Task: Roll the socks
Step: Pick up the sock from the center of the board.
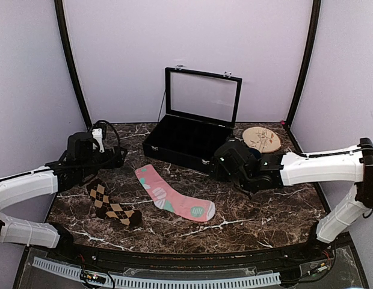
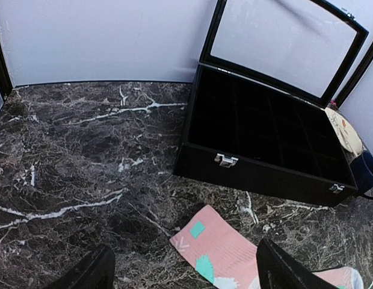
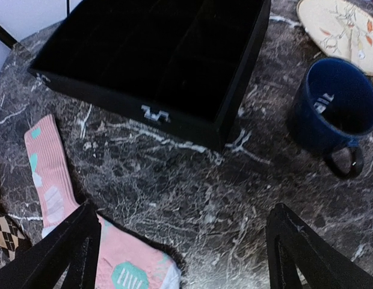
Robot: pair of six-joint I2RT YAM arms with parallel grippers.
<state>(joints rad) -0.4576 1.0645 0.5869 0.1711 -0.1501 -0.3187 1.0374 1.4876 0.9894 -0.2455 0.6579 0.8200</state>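
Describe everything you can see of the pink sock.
The pink fabric sock lies flat and unrolled on the dark marble table, running diagonally from its ribbed cuff near the black case to its white toe. Teal and white patches dot it. Only the table touches it; the brown argyle sock lies apart, to its left.

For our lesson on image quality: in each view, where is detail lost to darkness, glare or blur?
Top view: soft, even light; pink sock and brown sock look clear. Left wrist view: a pale sheen on the lid; the left hand is dark and soft-edged. Right wrist view: the box inside goes flat black.
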